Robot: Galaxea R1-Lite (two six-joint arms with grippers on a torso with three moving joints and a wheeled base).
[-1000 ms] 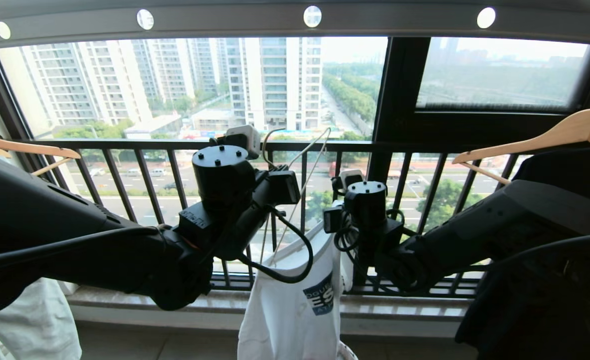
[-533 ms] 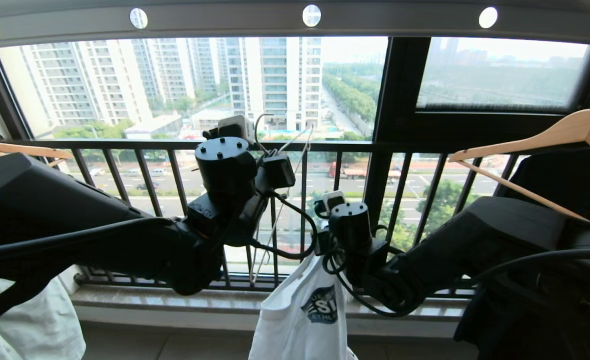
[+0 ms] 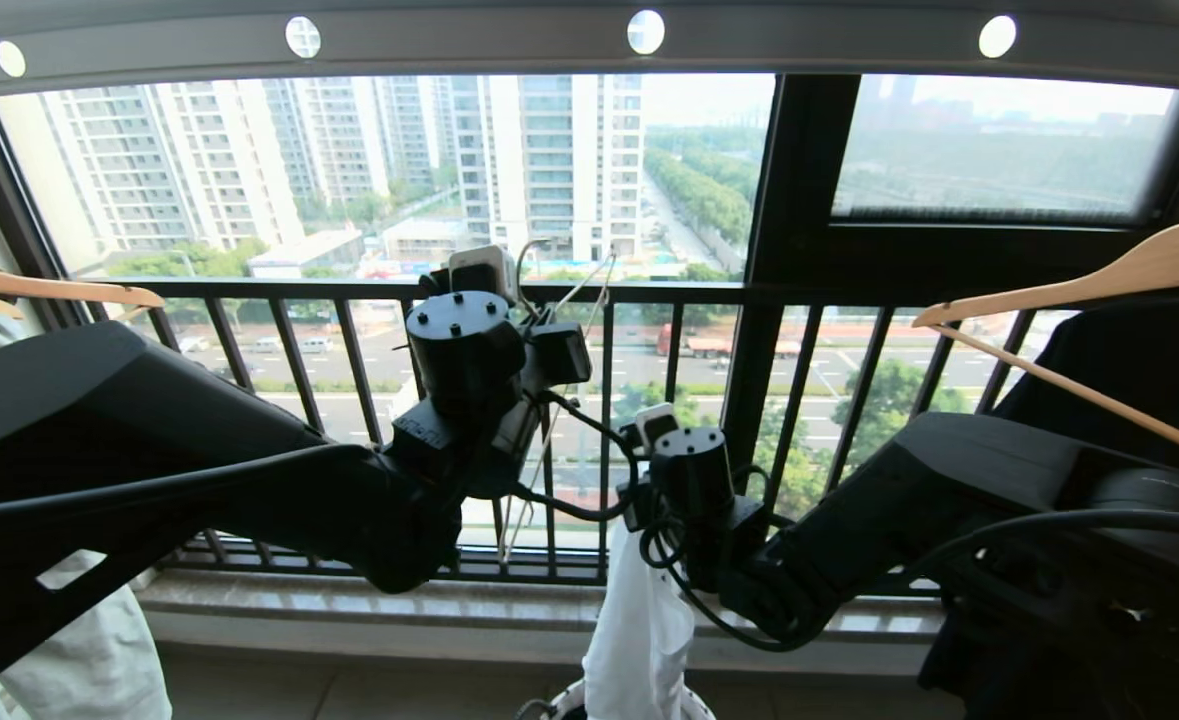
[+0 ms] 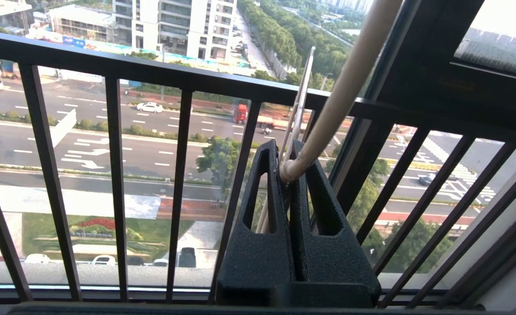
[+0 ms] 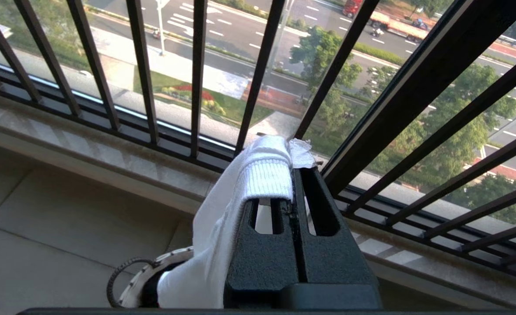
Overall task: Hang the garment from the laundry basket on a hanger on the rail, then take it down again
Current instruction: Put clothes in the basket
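Right wrist view is showing the T-shirt (image 5: 258, 175) with its ribbed collar folded over the tips of the right gripper (image 5: 293, 173), whose fingers are clamped together on the cloth while the rest is hanging down toward the laundry basket (image 5: 150, 273) on the tiled floor. In the head view the shirt (image 3: 639, 630) is dangling as a narrow white strip below the right gripper (image 3: 649, 430); the navy chest print, partly readable as "ES" a second ago, is now turned out of sight, so no lettering is showing. The left gripper (image 4: 289, 168) is squeezing shut on the thin beige hanger (image 4: 341, 92), holding it at the neck, with its wire hook (image 4: 299, 100) rising beside it. Compared with a second ago, the right gripper is sitting lower and closer to the left arm, and the shirt is hanging more bunched. Overhead the grey rail (image 3: 799, 40) with round holes is running across the view. The black window railing (image 3: 749, 295) is standing behind both arms, wooden hangers (image 3: 1069, 275) are hanging at either side, and the arms are covering much of the hanger.
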